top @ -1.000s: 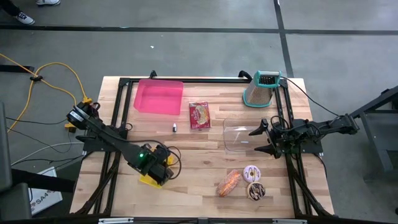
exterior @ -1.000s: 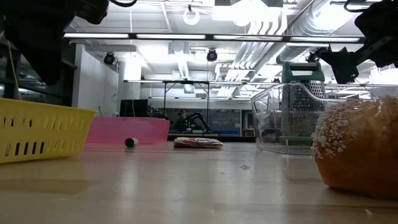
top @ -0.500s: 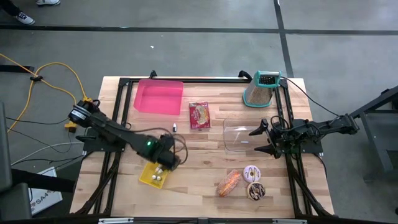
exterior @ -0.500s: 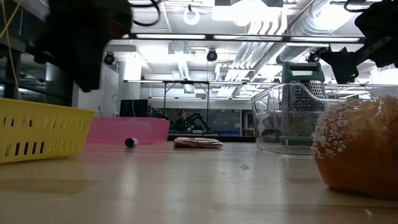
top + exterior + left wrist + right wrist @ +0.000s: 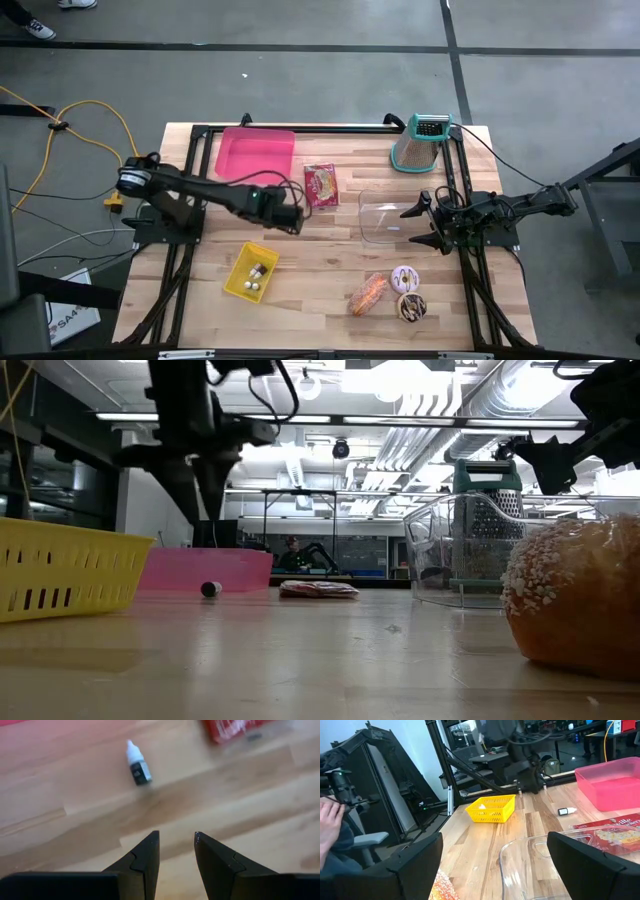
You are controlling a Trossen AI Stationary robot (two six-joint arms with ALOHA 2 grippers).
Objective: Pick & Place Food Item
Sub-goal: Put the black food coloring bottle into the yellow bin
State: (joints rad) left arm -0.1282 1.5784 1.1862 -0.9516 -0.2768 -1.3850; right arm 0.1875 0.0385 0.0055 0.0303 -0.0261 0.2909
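Observation:
My left gripper [image 5: 176, 836] hangs open above bare wood, pointing down, with nothing between its fingers; in the high view it [image 5: 293, 222] is near the table's middle. A small white-capped dropper bottle [image 5: 137, 762] lies on its side just beyond it. A red food packet [image 5: 321, 185] lies flat past the bottle. A yellow basket [image 5: 250, 272] with small white things inside stands toward the near edge. A bread roll [image 5: 368, 292] and two doughnuts [image 5: 408, 292] lie near the front right. My right gripper [image 5: 418, 226] waits open at the right.
A pink tray [image 5: 256, 155] stands at the far left. A clear plastic container [image 5: 385, 222] sits just in front of my right gripper, and a metal grater [image 5: 422, 143] stands at the far right. A black frame [image 5: 330, 127] runs along the table's edges.
My left gripper has swung from above the yellow basket toward the table's far edge and right, ending beside the dropper bottle, rolling about its own axis on the way. The basket stays in place and now shows uncovered.

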